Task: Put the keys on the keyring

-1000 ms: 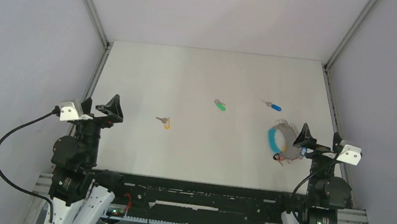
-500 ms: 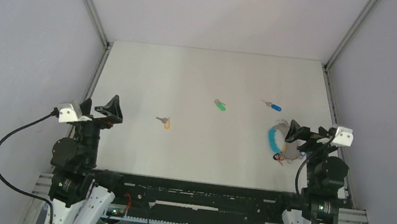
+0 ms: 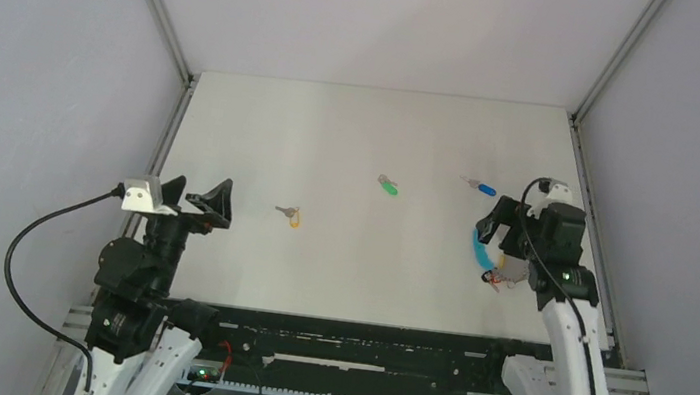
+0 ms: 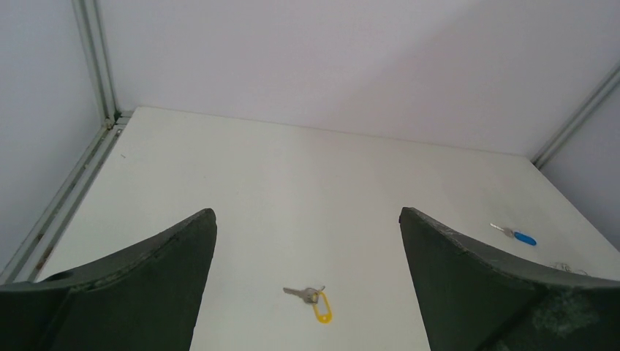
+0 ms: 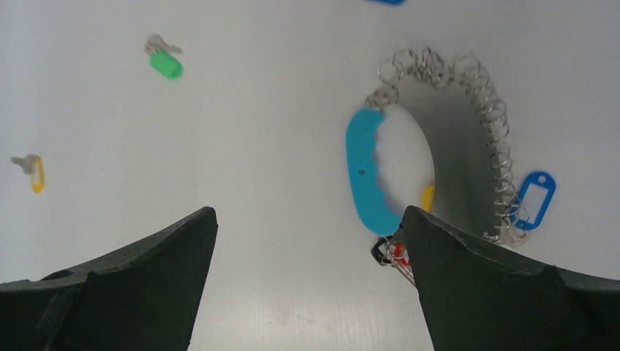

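Three keys lie apart on the white table: a yellow-tagged key (image 3: 291, 216) (image 4: 311, 298) (image 5: 31, 170), a green-headed key (image 3: 387, 185) (image 5: 164, 60) and a blue-headed key (image 3: 481, 186) (image 4: 515, 235). The keyring (image 3: 481, 247) (image 5: 365, 175) is a coiled silver wire loop with a turquoise sleeve and red, yellow and blue tags, lying flat at the right. My right gripper (image 3: 505, 239) (image 5: 308, 212) hovers open above it, its right finger over the ring's near end. At the left, my left gripper (image 3: 201, 191) (image 4: 307, 212) stands open, facing the yellow key from a distance.
The table (image 3: 353, 138) is walled by grey panels with metal corner rails (image 3: 158, 3). The arms' black base rail (image 3: 358, 345) runs along the near edge. The right arm hides part of the ring in the top view.
My right arm has lowered and swung left, now pointing down over the keyring. The left gripper has shifted slightly right. Keys and ring have not moved.
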`<move>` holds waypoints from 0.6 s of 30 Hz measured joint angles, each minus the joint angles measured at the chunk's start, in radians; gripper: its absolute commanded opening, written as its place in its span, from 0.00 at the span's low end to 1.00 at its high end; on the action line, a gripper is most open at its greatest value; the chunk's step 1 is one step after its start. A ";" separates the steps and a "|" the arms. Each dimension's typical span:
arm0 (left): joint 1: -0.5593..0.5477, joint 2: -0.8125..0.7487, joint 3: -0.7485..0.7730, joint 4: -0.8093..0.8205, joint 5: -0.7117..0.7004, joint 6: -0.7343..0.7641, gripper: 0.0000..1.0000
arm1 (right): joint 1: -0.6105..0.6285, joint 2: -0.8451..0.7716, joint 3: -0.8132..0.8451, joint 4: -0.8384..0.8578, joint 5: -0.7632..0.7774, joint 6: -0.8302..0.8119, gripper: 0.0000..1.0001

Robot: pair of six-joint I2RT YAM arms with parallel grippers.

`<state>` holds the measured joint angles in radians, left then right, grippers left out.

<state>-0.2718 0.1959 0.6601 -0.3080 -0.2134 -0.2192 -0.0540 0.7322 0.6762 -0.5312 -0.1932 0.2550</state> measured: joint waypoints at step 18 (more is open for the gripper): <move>-0.014 0.035 -0.013 -0.017 0.094 0.048 1.00 | 0.191 0.608 0.161 -0.094 0.262 -0.053 0.79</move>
<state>-0.2863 0.2310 0.6472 -0.3248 -0.1196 -0.1715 0.1371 1.3403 0.8371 -0.6254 0.0685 0.2016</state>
